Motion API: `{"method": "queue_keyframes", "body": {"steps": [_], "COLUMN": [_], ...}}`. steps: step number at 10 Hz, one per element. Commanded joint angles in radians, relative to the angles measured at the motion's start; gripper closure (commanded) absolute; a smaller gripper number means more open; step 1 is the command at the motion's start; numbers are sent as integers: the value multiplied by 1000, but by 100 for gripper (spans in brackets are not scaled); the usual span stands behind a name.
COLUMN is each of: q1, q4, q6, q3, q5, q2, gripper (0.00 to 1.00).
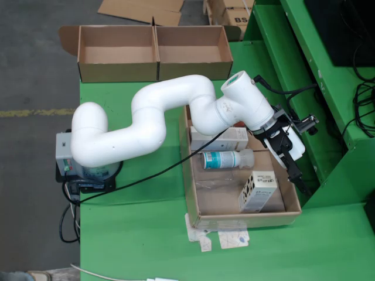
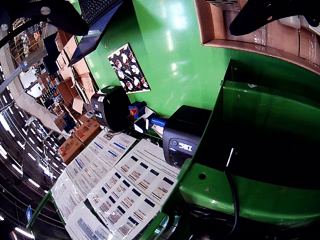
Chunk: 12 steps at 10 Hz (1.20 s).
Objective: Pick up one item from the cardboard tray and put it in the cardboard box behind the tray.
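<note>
The cardboard tray (image 1: pixel 243 219) lies on the green table and shows again at the top right of the wrist view (image 2: pixel 212 27). It holds a white carton (image 1: pixel 220 139), a bottle (image 1: pixel 225 159) lying on its side and a small patterned box (image 1: pixel 258 191). Behind it stands a two-compartment cardboard box (image 1: pixel 155 71), with nothing visible inside. My gripper (image 1: pixel 297 175) hangs over the tray's right wall, just right of the patterned box. In the wrist view its black fingers (image 2: pixel 265 15) stand far apart with nothing between them, so the gripper (image 2: pixel 159 30) is open.
A raised green frame (image 1: pixel 328 117) with cables runs along the table's right side, close to the gripper. The arm's grey base (image 1: pixel 73 155) sits at the left edge. Paper scraps (image 1: pixel 225 239) lie in front of the tray. A black printer (image 2: pixel 182 140) and printed sheets (image 2: pixel 115 185) sit below.
</note>
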<state>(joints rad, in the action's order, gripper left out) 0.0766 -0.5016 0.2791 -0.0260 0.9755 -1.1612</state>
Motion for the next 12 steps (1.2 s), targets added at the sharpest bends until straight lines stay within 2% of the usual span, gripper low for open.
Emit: {"method": "queue_keyframes", "body": {"steps": [1,2,4,5,8,10,11,12], "q1": [31,62,62,76,91,96,117,117], "q4": [34,111,111,131,152,159,154,154], "q6": [-22,-40,-40,-8,6,-11,-89,-89], "q3": [26,26,26,26,26,26,26,26], "q5": [291,462,462,513,561,570,604,604], "q2": [84,115,115,125,132,134,130,130], "gripper": [0,0,0,0,0,0,0,0]}}
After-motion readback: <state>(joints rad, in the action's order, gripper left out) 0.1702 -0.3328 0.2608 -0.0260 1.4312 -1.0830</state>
